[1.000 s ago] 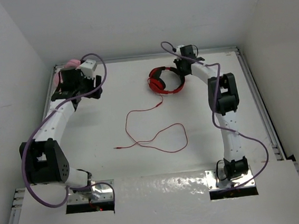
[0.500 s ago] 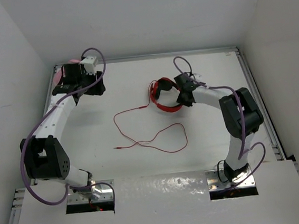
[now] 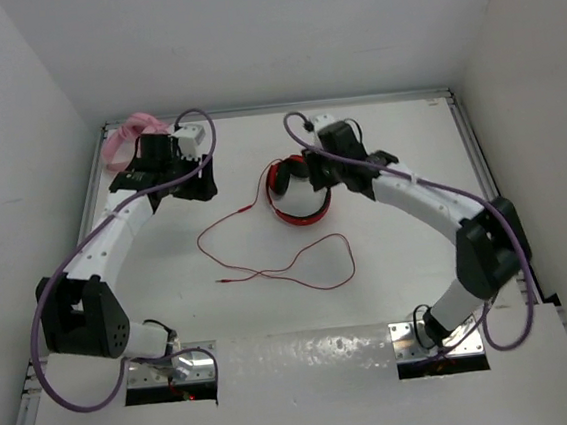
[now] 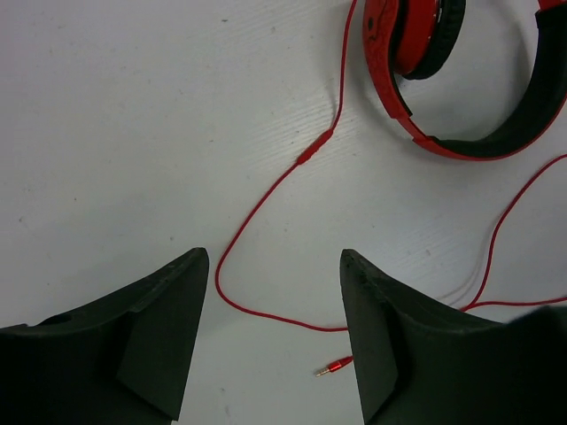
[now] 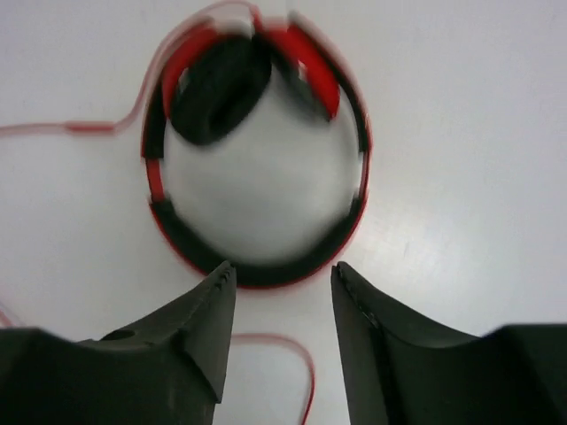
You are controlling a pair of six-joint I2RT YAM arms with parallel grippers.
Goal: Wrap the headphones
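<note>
The red headphones (image 3: 299, 213) lie on the white table at back centre, black-and-red headband toward the near side. Their thin red cord (image 3: 298, 262) loops left and near; its plug (image 3: 222, 279) lies further near-left. My right gripper (image 3: 317, 177) is part open, well above the headphones; in the blurred right wrist view its fingertips (image 5: 283, 270) hover over the headband's (image 5: 257, 266) outer edge without closing on it. My left gripper (image 3: 202, 184) is open and empty, left of the headphones. In its wrist view the gripper (image 4: 275, 257) hovers over the cord (image 4: 266, 195) and plug (image 4: 335, 365), with the headband (image 4: 469, 146) at top right.
Pink headphones (image 3: 127, 135) lie in the back-left corner, behind the left arm. White walls close the table at the back and both sides. Purple cables hang off both arms.
The headphones slid left and toward the near side along with the right gripper, dragging the cord's loop left. The left gripper moved right out of the back-left corner, uncovering the pink headphones.
</note>
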